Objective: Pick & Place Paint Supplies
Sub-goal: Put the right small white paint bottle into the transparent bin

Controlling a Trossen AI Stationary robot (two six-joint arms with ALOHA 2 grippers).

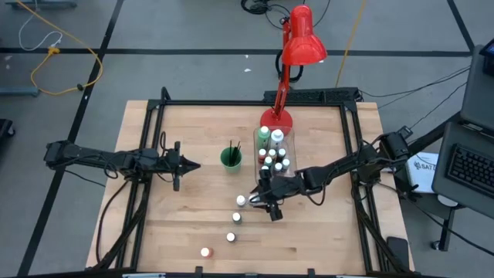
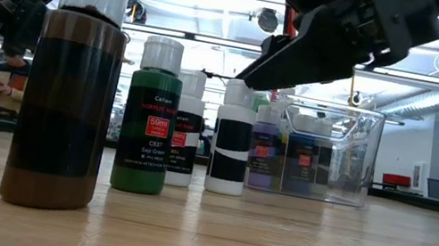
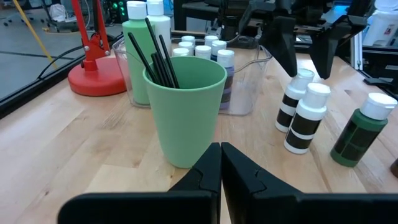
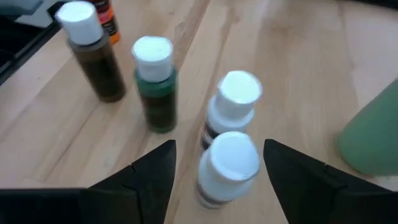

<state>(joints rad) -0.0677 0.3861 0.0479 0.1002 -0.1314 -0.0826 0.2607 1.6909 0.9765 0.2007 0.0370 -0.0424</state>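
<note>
Left gripper (image 1: 187, 164): fingers together, parked left of green cup (image 1: 231, 159) with dark brushes (image 1: 233, 149). Loose white-capped bottles (image 1: 237, 218) strung across worktop (image 1: 154, 232). Right gripper (image 1: 258, 195): fingers apart, straddling black-and-white bottle (image 4: 227, 168) beside clear bin (image 1: 277, 154).

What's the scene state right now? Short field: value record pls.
left gripper: shut, empty, waiting left of the green cup
right gripper: open, jaws either side of a white-capped black bottle, not gripping yet
clear bin: holds about a dozen bottles
green cup contents: dark brushes
loose on table: green bottle, brown bottle, orange bottle
red lamp: behind the bin
</note>
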